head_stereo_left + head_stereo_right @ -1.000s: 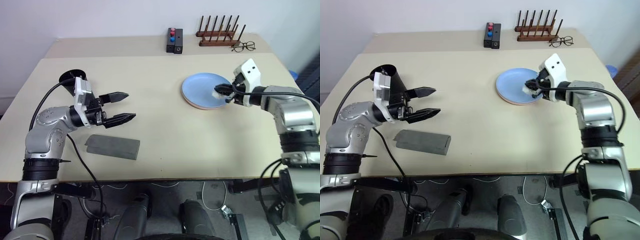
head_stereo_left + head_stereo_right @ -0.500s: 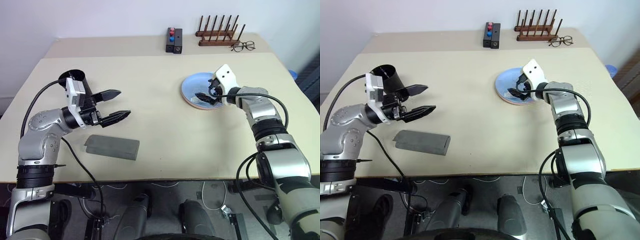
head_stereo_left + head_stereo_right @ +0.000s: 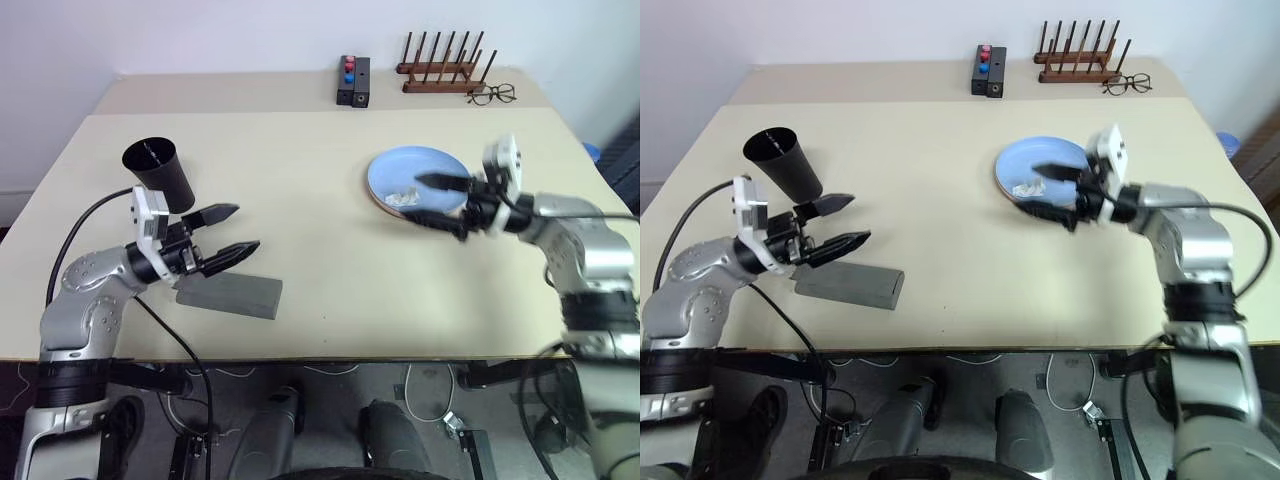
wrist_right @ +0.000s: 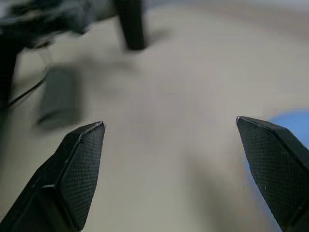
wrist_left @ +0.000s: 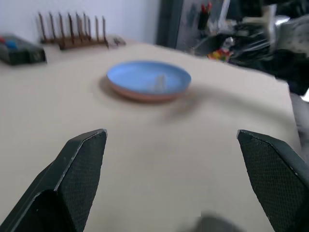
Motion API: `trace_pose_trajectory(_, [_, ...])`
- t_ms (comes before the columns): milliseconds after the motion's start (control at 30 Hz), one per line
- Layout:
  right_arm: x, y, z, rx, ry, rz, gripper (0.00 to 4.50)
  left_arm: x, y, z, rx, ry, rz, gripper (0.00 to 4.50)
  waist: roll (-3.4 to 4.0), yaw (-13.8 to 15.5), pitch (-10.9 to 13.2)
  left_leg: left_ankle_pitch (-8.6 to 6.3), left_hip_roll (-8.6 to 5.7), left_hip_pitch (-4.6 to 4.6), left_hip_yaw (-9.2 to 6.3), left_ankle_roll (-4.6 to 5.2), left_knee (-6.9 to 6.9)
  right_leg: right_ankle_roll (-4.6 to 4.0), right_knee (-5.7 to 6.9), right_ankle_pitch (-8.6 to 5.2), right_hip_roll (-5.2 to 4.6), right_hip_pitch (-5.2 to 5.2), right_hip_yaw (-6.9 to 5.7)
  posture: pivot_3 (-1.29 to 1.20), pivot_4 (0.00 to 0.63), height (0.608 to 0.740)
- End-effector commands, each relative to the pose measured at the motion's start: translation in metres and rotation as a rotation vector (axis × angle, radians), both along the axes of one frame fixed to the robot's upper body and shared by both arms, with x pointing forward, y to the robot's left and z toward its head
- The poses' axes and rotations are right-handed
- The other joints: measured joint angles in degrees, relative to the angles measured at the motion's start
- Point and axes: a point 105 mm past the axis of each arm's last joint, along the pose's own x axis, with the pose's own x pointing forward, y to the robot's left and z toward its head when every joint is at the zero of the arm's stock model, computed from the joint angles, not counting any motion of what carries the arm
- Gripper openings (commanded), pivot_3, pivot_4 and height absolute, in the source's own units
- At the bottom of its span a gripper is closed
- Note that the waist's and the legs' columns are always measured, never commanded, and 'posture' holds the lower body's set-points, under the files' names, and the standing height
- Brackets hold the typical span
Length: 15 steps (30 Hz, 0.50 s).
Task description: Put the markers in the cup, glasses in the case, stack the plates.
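Note:
The light blue plate (image 3: pixel 418 178) lies on top of the salmon pink plate (image 5: pixel 145 94) at the right of the table, and a small white scrap (image 3: pixel 403 198) rests on the blue one. My right gripper (image 3: pixel 414 196) hovers open over the plates' near edge, empty. The black cup (image 3: pixel 158 172) stands at the left. In front of it the grey case (image 3: pixel 232 293) lies shut. My left gripper (image 3: pixel 230 232) is open and empty just above the case's far edge. The markers are out of view.
At the back of the table stand a black box with red and blue buttons (image 3: pixel 352 80) and a wooden peg rack (image 3: pixel 445 75), with thin-framed spectacles (image 3: pixel 490 95) beside it. The table's front edge (image 3: pixel 320 358) runs close below both arms.
My right gripper has opened and drawn back from over the plates toward the near right, leaving the white scrap on the blue plate. My left gripper has sunk toward the case.

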Motion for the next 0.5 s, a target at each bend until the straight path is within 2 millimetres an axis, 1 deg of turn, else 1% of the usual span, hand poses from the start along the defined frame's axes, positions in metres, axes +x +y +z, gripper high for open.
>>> trace_pose_trajectory(33, [-0.023, 0.005, 0.024, -0.001, -0.133, 0.054, 4.42, -0.002, 0.009, 0.017, 0.01, -0.066, -0.001, 4.5, 0.06, -0.1, 0.0, 0.0, 0.03, 0.0, 0.01, -0.01, -0.01, -0.1, 0.02, -0.05, 0.01, -0.02, 0.01, 0.0, 0.15, 0.74])
trace_pose_trajectory(167, [-0.035, -0.002, 0.005, -0.076, -0.143, 0.031, 4.42, 0.004, 0.008, 0.015, 0.011, -0.066, 0.002, 4.5, 0.04, 0.3, 0.0, -0.09, 0.02, 0.03, 0.03, -0.11, 0.02, -0.14, -0.1, -0.07, -0.02, -0.06, 0.0, 0.0, 0.15, 0.74])
trace_pose_trajectory(233, [-0.037, -0.005, 0.001, -0.097, -0.155, 0.011, 4.42, 0.007, 0.004, 0.014, 0.01, -0.074, 0.005, 4.5, 0.03, 0.5, 0.0, -0.12, 0.0, 0.02, 0.04, -0.09, 0.04, -0.14, -0.17, -0.07, -0.05, -0.06, 0.0, 0.0, 0.15, 0.74])
trace_pose_trajectory(367, [-0.033, -0.009, -0.001, -0.101, -0.178, -0.021, 4.42, 0.008, -0.002, 0.017, -0.002, -0.077, -0.013, 4.5, 0.02, 0.5, 0.0, -0.12, -0.01, 0.01, 0.04, -0.08, 0.07, -0.14, -0.18, -0.07, -0.07, -0.04, 0.0, 0.0, 0.15, 0.74])
trace_pose_trajectory(433, [-0.03, -0.007, -0.006, -0.11, -0.182, -0.023, 4.42, 0.008, -0.003, 0.017, 0.002, -0.079, -0.016, 4.5, 0.02, 0.5, 0.0, -0.11, 0.0, 0.01, 0.04, -0.08, 0.07, -0.14, -0.18, -0.07, -0.05, -0.03, -0.01, 0.0, 0.15, 0.74])
trace_pose_trajectory(500, [-0.026, -0.003, -0.004, -0.104, -0.194, -0.017, 4.42, 0.007, -0.003, 0.019, 0.004, -0.083, -0.016, 4.5, 0.02, 0.4, 0.0, -0.07, 0.0, 0.01, 0.05, 0.0, 0.06, -0.13, -0.18, -0.07, -0.05, -0.02, 0.0, 0.0, 0.15, 0.74])
